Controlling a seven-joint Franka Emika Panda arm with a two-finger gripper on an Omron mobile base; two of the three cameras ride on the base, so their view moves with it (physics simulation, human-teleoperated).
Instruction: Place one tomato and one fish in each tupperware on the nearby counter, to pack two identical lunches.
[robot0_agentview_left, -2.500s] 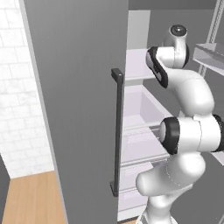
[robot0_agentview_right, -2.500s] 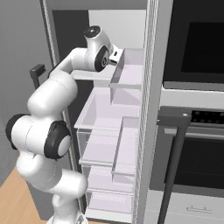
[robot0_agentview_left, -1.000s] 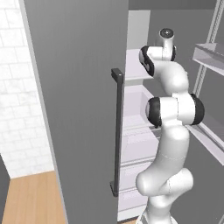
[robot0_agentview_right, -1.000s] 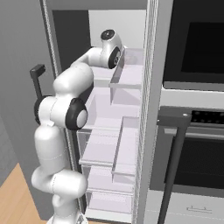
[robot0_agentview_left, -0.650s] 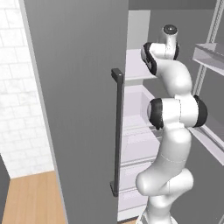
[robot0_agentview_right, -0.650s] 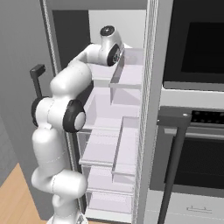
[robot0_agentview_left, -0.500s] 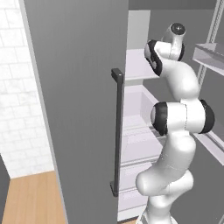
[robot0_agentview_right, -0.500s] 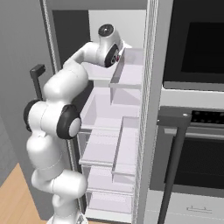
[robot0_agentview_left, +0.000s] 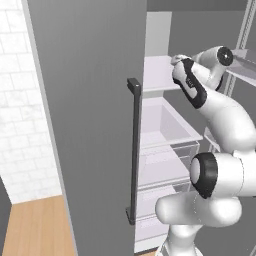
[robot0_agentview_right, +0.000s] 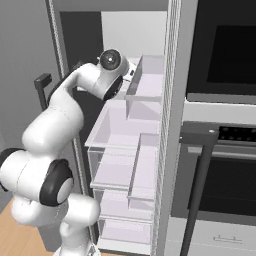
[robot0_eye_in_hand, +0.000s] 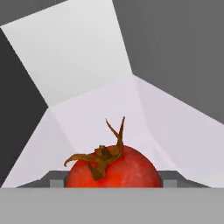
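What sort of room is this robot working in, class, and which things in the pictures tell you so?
Most likely a kitchen: an open fridge with pale shelves and drawers, a built-in oven right beside it, and a red tomato between the gripper's fingers.

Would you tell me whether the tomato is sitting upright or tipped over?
Upright: in the hand view, the tomato's brown stem points up, away from the white fridge shelf under it.
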